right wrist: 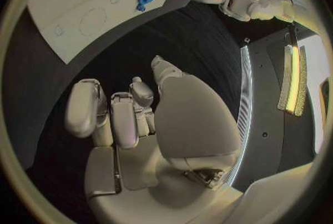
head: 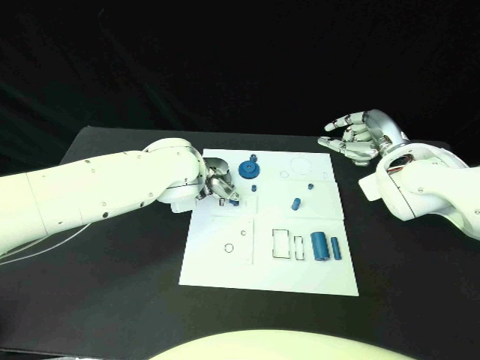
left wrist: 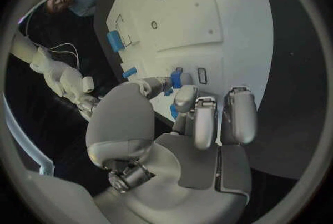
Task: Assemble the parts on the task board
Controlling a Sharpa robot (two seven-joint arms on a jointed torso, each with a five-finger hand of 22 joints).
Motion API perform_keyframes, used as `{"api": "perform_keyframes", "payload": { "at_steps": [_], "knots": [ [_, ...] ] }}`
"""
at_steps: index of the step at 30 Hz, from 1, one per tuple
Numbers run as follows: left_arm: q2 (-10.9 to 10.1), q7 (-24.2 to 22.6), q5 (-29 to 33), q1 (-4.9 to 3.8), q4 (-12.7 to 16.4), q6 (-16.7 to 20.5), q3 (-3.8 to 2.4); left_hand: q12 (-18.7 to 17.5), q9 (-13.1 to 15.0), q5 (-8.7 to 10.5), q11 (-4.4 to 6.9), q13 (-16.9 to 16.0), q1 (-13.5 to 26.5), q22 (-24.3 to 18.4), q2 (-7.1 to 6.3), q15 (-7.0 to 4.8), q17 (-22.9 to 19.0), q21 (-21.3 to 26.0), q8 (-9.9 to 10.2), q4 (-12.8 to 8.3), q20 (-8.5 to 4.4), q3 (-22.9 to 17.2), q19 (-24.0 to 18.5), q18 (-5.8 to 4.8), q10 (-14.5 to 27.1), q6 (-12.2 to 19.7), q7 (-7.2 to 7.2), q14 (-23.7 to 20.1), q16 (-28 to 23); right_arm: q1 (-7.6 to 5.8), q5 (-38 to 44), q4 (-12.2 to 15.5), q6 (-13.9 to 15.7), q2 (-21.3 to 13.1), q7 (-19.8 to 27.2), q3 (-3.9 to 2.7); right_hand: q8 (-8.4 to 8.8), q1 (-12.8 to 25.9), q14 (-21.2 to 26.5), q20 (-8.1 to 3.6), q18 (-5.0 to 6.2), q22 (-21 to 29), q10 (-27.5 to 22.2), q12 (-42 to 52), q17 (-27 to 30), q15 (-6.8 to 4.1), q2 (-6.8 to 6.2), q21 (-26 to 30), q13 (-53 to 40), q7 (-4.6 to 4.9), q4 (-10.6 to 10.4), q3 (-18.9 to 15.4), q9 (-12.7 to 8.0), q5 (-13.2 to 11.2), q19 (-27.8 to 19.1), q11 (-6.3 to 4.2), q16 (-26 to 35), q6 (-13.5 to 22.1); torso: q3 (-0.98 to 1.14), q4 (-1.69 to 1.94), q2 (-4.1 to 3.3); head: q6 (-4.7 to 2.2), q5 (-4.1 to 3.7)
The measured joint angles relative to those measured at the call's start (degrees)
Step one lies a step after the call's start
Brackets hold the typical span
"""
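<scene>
One task board [head: 271,255], several blue parts [head: 320,244], two hands [head: 354,135]

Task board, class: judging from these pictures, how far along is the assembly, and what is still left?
Early on, it seems. On the task board, a blue round part already sits near the far edge, though whether it is seated is unclear. In hand: the left robot hand pinches a small blue part over the board. Left: two blue cylinders and a small blue peg lie loose. The right robot hand hovers, holding nothing.
</scene>
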State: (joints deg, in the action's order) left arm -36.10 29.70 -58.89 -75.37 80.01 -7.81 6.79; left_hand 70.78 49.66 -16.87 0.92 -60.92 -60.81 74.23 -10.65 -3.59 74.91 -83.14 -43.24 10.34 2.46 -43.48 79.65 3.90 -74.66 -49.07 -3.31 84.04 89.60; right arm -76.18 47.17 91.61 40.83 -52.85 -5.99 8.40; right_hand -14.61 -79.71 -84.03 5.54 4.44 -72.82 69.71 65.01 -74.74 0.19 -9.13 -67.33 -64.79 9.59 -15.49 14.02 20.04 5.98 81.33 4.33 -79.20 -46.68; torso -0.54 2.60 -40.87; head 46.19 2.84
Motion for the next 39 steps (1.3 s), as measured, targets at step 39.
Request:
{"api": "perform_keyframes", "payload": {
  "at_steps": [39],
  "knots": [
    [0.39, 0.03, 1.06, 0.04, -0.64, -0.84, -0.05, 0.22, 0.18, -0.89, 0.41, -0.23, 0.06, 0.72, -0.06, -0.19, 0.0, -0.45, -0.22, -0.15, -0.19, 0.15, 0.6, 0.01, -0.42, -0.61, 0.04, -0.21, 0.21, 0.12, 0.13, -0.38, -0.45, 0.21, -0.17, 0.01, 0.0, 0.0, 0.0, 0.0, -0.01, 0.18, 0.02, 0.0, 0.11, 0.0, 0.0, 0.28, 0.24, -0.2, 0.0, 0.0, -0.02, 0.0, 0.0, 0.02, 0.0, 0.2, 0.04, -0.01, 0.0, 0.06, 0.12]
  ]
}}
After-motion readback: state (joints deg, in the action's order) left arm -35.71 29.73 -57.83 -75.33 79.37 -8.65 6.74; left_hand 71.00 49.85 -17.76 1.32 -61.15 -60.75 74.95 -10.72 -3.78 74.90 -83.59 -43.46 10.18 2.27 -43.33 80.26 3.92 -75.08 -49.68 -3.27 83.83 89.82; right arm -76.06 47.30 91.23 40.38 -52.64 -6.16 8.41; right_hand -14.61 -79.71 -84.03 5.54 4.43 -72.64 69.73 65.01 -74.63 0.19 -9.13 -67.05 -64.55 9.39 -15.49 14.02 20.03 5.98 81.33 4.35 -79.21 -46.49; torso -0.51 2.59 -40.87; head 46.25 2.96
